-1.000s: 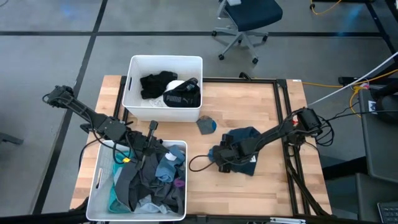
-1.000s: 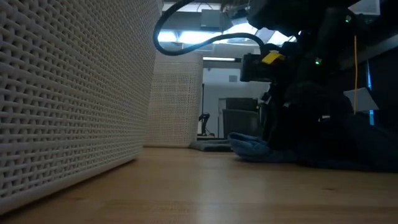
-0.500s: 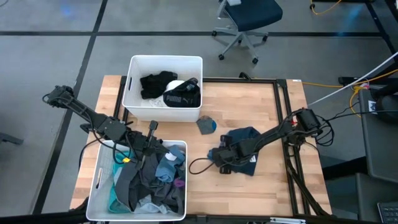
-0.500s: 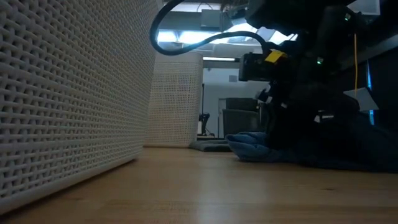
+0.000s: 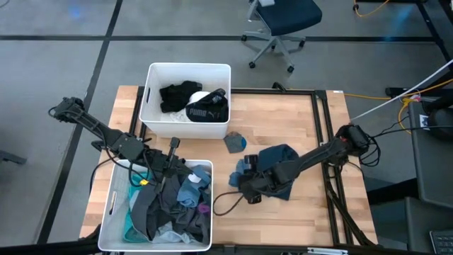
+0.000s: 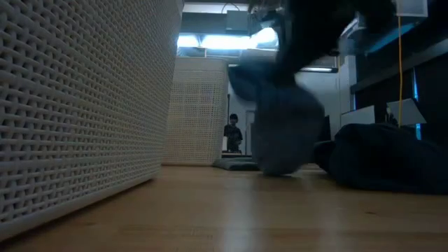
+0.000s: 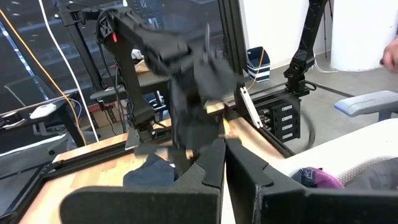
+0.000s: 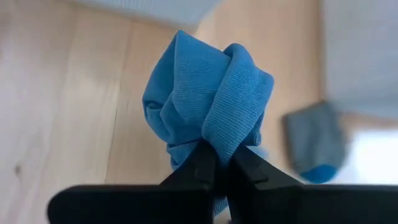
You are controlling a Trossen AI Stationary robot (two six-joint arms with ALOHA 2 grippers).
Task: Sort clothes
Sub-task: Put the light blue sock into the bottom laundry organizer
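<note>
- The right tool (image 8: 219, 163) is closed on a bunched bright blue garment (image 8: 208, 118), pinching a fold of it between its fingers; in the high view this tool (image 5: 249, 174) sits mid-bench, just left of a dark blue garment (image 5: 279, 157) lying in a heap on the wood;
- The move ahead, as I judge it, turns on which bin the blue piece goes to: the far bin (image 5: 152, 74) with the black PUMA garment (image 5: 207, 110) lies far-left of the tool, the near bin (image 5: 113, 209) of mixed clothes lies left and slightly nearer; the two look about equally reachable;
- A small grey-and-blue garment (image 5: 235, 142) lies on the bench between the tool and the far bin, on the line toward it;
- The left tool (image 7: 225, 155) hovers at the far edge of the near bin, its fingers together and holding nothing that I can see;
- Hard to make out: the low view shows only a blurred hanging cloth (image 6: 283, 133); how much of the blue garment hangs below the grip is hidden from above by the right arm.
</note>
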